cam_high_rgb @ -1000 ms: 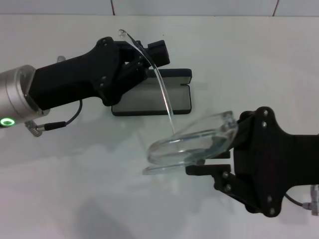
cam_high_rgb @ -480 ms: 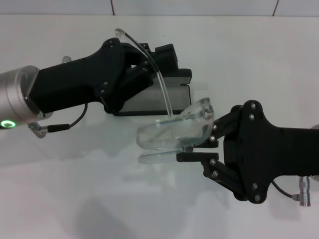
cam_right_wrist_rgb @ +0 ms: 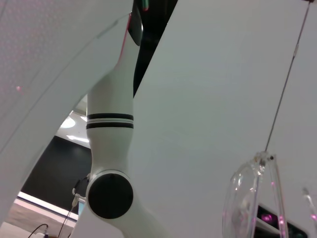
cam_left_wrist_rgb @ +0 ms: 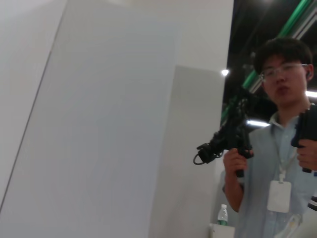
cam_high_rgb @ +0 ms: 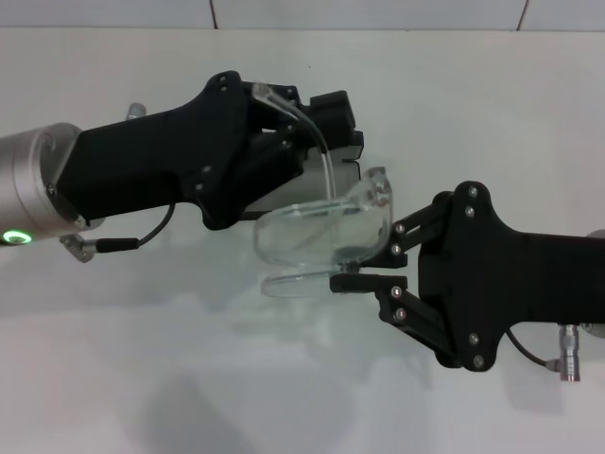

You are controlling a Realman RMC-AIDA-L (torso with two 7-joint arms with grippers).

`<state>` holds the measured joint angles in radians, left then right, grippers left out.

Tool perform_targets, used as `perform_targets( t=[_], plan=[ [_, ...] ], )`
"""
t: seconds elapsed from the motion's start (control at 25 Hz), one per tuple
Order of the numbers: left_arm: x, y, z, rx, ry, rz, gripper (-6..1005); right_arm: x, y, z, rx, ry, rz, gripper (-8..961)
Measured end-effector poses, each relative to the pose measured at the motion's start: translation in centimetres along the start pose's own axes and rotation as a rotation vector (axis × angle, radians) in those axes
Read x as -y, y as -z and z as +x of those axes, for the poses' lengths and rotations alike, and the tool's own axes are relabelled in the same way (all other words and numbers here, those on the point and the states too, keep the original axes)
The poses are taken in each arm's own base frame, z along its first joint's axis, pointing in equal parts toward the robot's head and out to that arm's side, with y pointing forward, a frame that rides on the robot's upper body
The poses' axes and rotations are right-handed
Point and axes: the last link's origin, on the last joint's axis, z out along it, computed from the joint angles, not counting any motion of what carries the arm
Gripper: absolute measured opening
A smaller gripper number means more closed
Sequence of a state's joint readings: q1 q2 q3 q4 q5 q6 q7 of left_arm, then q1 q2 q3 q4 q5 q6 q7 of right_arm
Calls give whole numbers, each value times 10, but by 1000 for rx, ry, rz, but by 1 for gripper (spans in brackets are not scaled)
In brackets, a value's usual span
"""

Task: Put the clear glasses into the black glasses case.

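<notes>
The clear glasses (cam_high_rgb: pixel 326 230) hang in mid-air at the centre of the head view, held between both arms. My right gripper (cam_high_rgb: pixel 373 260) reaches in from the right and is shut on the lens's right end. My left gripper (cam_high_rgb: pixel 304 115) comes from the left and is shut on the thin clear arm near its tip, above the lens. The black glasses case (cam_high_rgb: pixel 354 148) lies open on the table behind the glasses, mostly hidden by my left gripper; a strip of rim and grey lining shows. In the right wrist view the glasses (cam_right_wrist_rgb: pixel 243 204) show from below.
The white table (cam_high_rgb: pixel 189 359) spreads around the case, with a tiled wall (cam_high_rgb: pixel 378 13) at its far edge. A cable (cam_high_rgb: pixel 142 236) hangs below the left arm. The left wrist view shows a wall and a person (cam_left_wrist_rgb: pixel 280 163) holding hand controllers.
My right gripper has carried the lens left and up toward the case. My left gripper has moved right, bending the clear arm closer to the lens and covering more of the case.
</notes>
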<state>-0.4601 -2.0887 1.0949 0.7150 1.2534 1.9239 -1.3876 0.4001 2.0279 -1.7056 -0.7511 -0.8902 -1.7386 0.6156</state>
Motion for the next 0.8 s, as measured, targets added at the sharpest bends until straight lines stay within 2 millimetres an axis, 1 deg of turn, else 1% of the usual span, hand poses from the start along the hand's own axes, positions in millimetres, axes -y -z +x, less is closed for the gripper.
perform_targets(
  t=[0.24, 0.8],
  plan=[
    [-2, -5, 1, 17, -10, -29, 57, 2, 0, 2, -12, -7, 11, 52],
    [-3, -5, 3, 20, -18, -31, 57, 10, 1, 3, -27, 3, 54, 52]
  ],
)
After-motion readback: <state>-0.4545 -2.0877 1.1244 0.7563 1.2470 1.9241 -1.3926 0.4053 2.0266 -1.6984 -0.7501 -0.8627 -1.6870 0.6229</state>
